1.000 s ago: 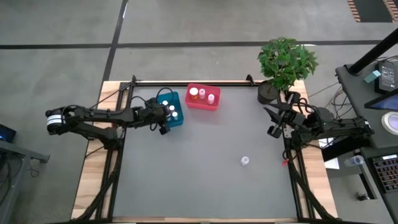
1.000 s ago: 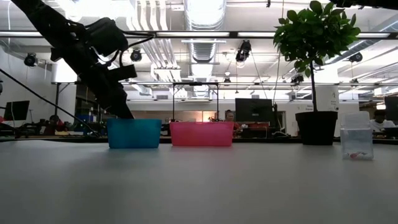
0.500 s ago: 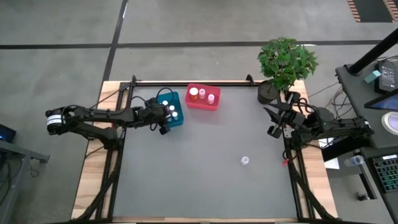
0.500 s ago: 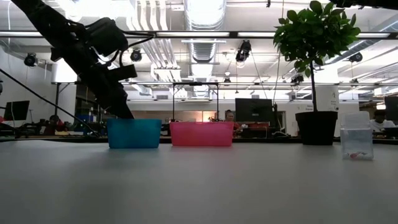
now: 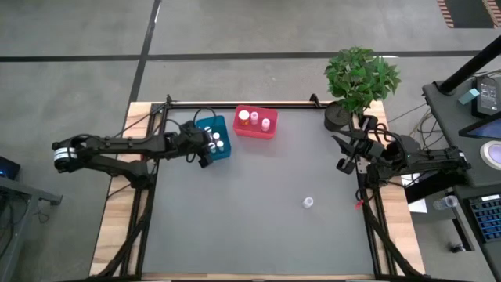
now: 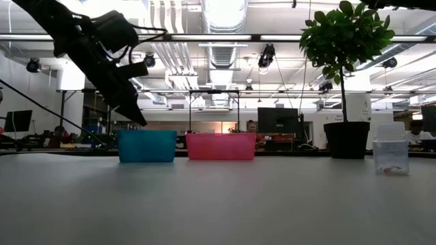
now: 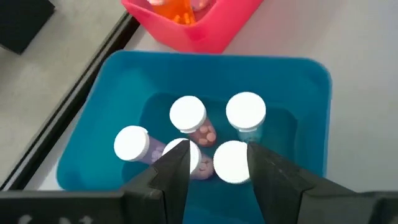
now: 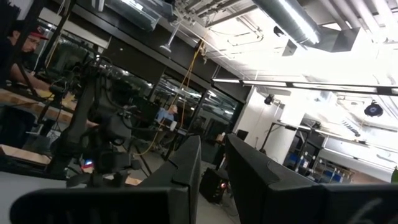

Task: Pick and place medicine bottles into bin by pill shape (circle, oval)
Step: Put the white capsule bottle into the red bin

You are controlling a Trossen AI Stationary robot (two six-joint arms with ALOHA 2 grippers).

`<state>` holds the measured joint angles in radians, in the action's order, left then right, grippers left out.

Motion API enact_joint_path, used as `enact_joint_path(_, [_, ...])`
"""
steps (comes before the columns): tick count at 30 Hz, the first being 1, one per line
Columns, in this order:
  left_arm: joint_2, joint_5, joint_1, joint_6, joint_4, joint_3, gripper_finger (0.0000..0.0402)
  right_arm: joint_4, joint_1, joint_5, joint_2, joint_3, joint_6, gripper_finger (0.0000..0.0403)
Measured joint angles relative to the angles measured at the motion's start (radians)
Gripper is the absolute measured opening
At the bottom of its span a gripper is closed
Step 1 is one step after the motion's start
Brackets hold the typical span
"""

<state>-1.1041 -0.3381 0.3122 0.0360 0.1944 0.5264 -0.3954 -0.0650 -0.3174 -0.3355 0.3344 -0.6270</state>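
Smooth blue bin (image 7: 93,134), glossy plastic, rounded corners | left tool (image 7: 212,163) above blue bin, fingers apart, empty | right tool (image 5: 345,150) well right of bin, nearly closed, empty | five white-capped medicine bottles (image 7: 188,115) inside blue bin; one (image 5: 308,203) alone on grey surface (image 5: 258,227)

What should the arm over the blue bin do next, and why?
Probably lift and draw back left, leaving the lone bottle on the grey table to the right arm. The left gripper hangs above the blue bin, fingers apart and empty, with five bottles already inside, so that drop looks finished.
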Motion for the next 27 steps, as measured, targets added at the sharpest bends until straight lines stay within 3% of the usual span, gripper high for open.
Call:
enact_joint_path(8, [0.116,0.0,0.0,0.051,-0.008,0.003,0.0141,0.0,0.0,-0.062,0.0,0.0,-0.001,0.0066])
enact_joint_path(16, [0.212,0.01,0.001,0.2,-0.183,-0.003,0.0141,-0.007,0.0,-0.068,-0.037,0.032,0.021,0.0066])
enact_joint_path(24, [0.234,0.023,0.001,0.241,-0.3,-0.026,0.0141,0.123,-0.028,0.072,-0.154,0.153,0.188,0.0066])
enact_joint_path(27, [0.225,0.098,-0.004,0.23,-0.329,-0.026,0.0141,0.203,-0.055,0.082,-0.215,0.211,0.306,0.0066])
